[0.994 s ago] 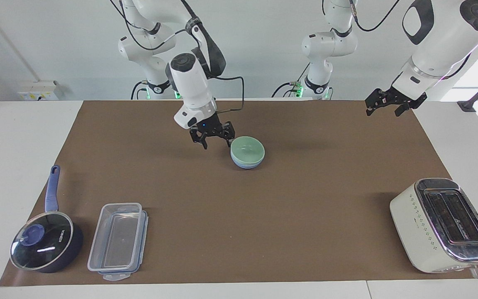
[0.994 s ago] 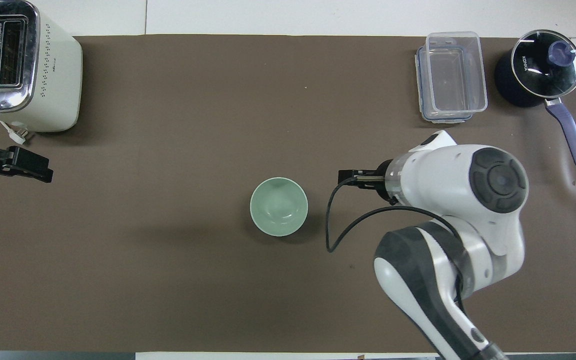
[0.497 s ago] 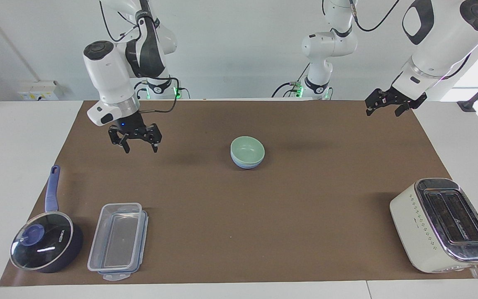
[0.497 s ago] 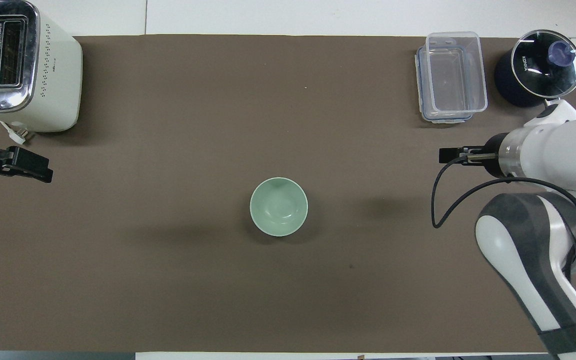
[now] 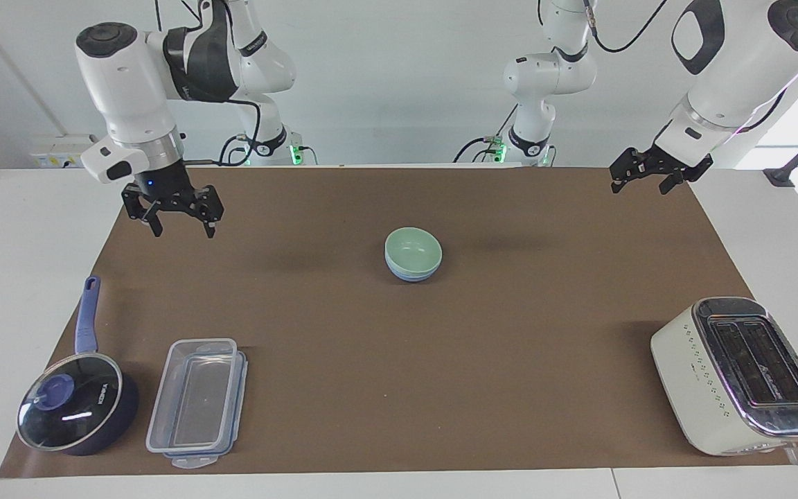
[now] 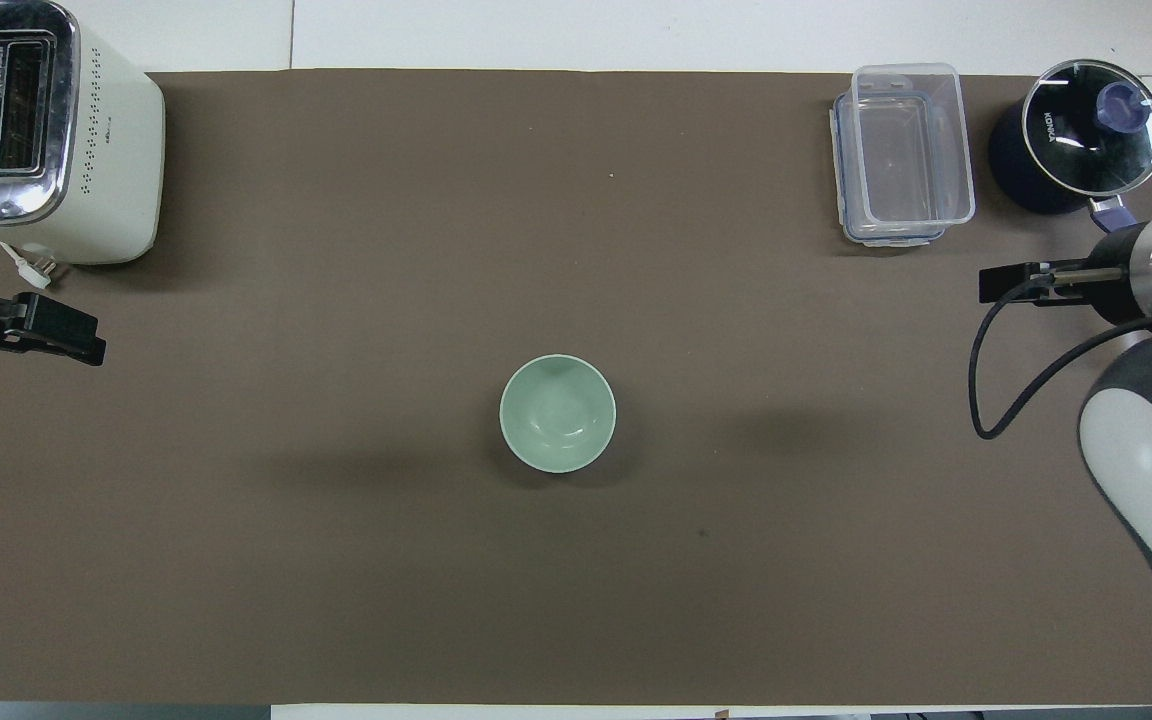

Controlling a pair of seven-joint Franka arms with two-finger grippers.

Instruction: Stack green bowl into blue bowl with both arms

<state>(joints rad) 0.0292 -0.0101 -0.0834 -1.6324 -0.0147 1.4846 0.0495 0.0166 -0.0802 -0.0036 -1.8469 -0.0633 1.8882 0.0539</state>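
The green bowl [image 5: 413,248] sits nested in the blue bowl [image 5: 409,276] at the middle of the brown mat; only the blue bowl's lower wall shows under it. In the overhead view the green bowl [image 6: 558,412] hides the blue one. My right gripper [image 5: 183,227] is open and empty, raised over the mat's edge at the right arm's end, well apart from the bowls. My left gripper [image 5: 640,184] is open and empty, waiting raised over the mat's edge at the left arm's end; it also shows in the overhead view [image 6: 41,335].
A cream toaster [image 5: 738,374] stands at the left arm's end, farther from the robots. A clear lidded container [image 5: 194,402] and a dark blue saucepan with glass lid [image 5: 77,409] stand at the right arm's end, farther from the robots.
My right gripper has drawn away from the stacked bowls toward the right arm's end and risen. The bowls and the left arm have not moved.
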